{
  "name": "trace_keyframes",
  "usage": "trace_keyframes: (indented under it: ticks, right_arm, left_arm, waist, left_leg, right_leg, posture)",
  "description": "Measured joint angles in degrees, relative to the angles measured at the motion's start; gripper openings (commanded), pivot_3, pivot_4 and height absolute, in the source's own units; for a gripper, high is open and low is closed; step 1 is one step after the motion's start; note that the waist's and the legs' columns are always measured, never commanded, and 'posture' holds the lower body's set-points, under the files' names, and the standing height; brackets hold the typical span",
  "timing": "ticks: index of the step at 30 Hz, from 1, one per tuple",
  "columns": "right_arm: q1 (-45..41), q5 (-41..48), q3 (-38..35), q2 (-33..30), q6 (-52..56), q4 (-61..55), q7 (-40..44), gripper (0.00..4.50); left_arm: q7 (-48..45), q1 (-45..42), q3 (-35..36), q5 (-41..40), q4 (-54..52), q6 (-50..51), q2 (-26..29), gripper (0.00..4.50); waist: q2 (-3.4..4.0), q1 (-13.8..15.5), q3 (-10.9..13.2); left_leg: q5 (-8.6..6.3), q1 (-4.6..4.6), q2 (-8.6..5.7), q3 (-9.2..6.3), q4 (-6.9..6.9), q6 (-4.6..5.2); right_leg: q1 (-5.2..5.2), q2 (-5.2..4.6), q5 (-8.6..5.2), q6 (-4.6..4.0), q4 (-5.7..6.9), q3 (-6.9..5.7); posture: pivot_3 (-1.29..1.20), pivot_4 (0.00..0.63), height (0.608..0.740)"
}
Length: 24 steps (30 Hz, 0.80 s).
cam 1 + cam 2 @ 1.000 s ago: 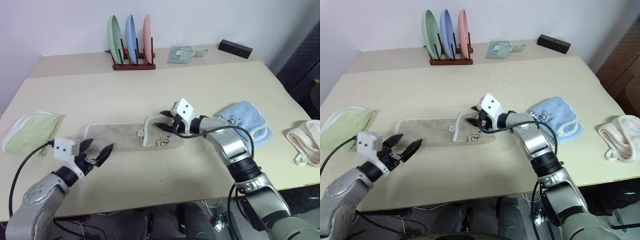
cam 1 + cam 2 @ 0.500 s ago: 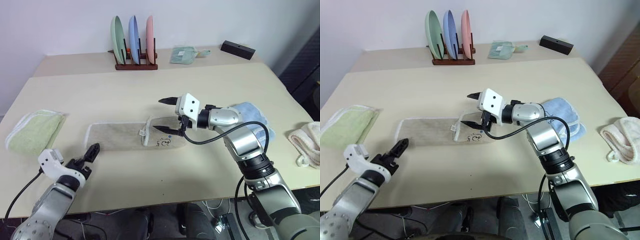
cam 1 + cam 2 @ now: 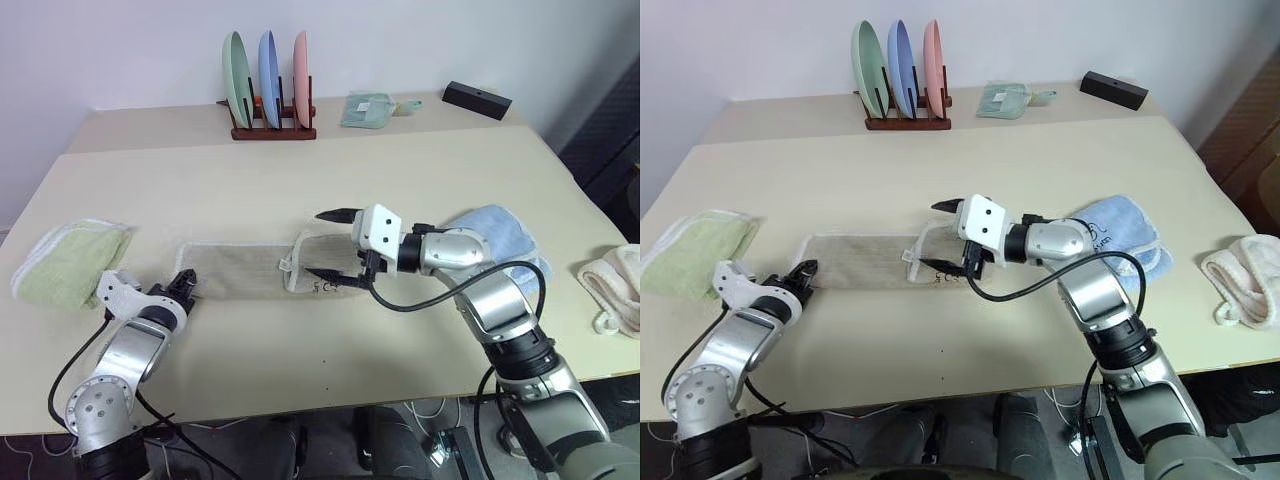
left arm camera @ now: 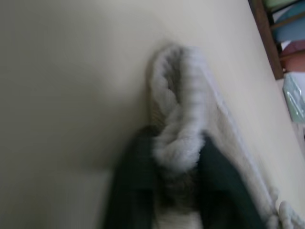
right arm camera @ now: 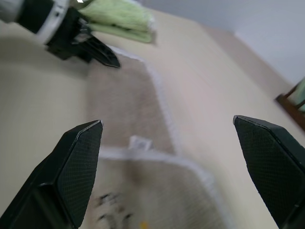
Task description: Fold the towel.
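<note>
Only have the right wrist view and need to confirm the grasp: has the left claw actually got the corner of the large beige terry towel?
Observer: Yes. In the left wrist view the left claw is shut on the white corded edging at the corner of the large beige terry towel.
Operator: Anything near my right arm?
Observer: A light blue terry cloth lies on the cream table just behind the right forearm.
Operator: Is the right claw touching the towel?
Observer: No. The head views show the right claw open, hovering above the towel's folded-over end and holding nothing.
</note>
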Motion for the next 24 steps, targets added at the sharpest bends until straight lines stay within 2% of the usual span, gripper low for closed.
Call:
trace_keyframes:
  ticks: [5,11,14,17,24]
  right_arm:
    - [1.2,1.2,-0.1,-1.4,2.6,-2.3,0.9,4.50]
    - [3.7,3.8,-1.7,-5.7,7.8,-3.0,2.8,4.50]
    - [4.1,5.3,-2.6,-5.8,9.3,-3.6,2.9,4.50]
    - [4.1,5.6,-2.7,-5.8,9.4,-3.6,2.8,4.50]
    - [4.1,5.4,-2.7,-5.8,9.2,-3.3,2.2,4.50]
  left_arm:
    - [-4.8,0.2,-0.2,2.6,-1.0,-3.0,1.3,0.03]
    - [-16.9,-1.0,4.6,9.8,-2.2,-6.0,16.4,0.03]
    - [-23.5,-2.5,3.7,13.0,-3.3,-5.8,22.7,0.03]
    - [-31.3,-4.7,-3.2,17.5,-6.5,-4.4,27.5,0.03]
    - [-47.2,-9.4,-26.9,31.8,-12.5,-2.1,32.9,0.03]
  waist:
    - [-0.01,0.0,0.0]
    - [-0.03,0.0,0.0]
    - [-0.03,0.1,0.0]
    - [-0.03,0.1,0.0]
    - [0.02,-0.8,0.1]
  left_leg:
    - [0.00,-0.01,0.02,0.00,-0.01,0.00]
    - [-0.01,-0.04,0.02,0.01,-0.01,0.01]
    - [-0.01,-0.04,0.00,0.00,-0.01,0.02]
    - [-0.02,-0.05,-0.02,0.00,-0.01,0.04]
    - [-0.03,-0.05,0.05,0.04,-0.16,0.04]
  right_leg:
    - [-0.02,0.01,0.00,-0.01,0.00,0.00]
    - [-0.03,0.01,-0.01,-0.02,-0.04,-0.01]
    - [0.01,0.00,-0.01,-0.01,-0.05,-0.02]
    - [0.03,-0.03,-0.01,-0.01,-0.07,-0.03]
    - [-0.08,0.03,-0.01,-0.01,-0.08,0.02]
  posture:
    - [0.00,0.150,0.733]
    - [0.00,0.150,0.733]
    - [0.00,0.150,0.733]
    - [0.00,0.150,0.733]
    - [0.00,0.150,0.733]
